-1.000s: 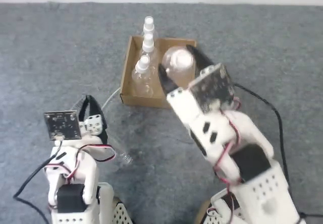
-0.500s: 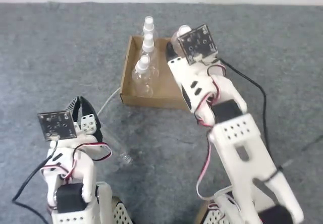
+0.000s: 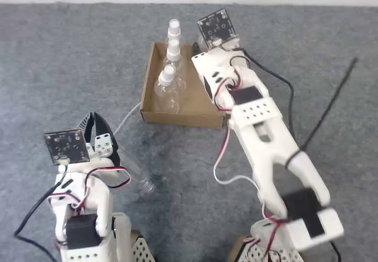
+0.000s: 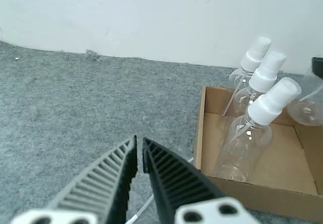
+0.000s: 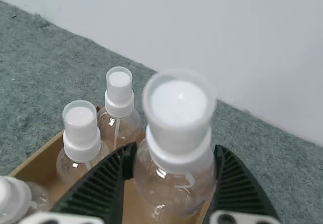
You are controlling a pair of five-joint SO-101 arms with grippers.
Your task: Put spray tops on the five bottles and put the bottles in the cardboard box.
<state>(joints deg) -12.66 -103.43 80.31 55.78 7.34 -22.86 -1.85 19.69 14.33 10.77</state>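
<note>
1. Near left, the left gripper (image 4: 139, 146) is clenched on nothing; a lying bottle (image 3: 137, 172) rests just right of that arm.
2. The right gripper (image 5: 174, 156) grasps a capped bottle (image 5: 176, 128), upright, over the right half of the cardboard box (image 3: 177, 119).
3. Three standing bottles (image 3: 168, 79) fill its left side.
4. Grey carpet (image 3: 71, 61); white wall (image 5: 227, 32) beyond.

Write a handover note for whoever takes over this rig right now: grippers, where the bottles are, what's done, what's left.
Right gripper: shut on a capped bottle, held over the cardboard box beside the row already there.
Left gripper: shut, empty, above the carpet.
Done: three capped bottles stand in the box.
Left: set the held bottle down in the box. The fifth bottle lies on the carpet by the left arm, apparently without a top, so it needs capping and boxing.
</note>
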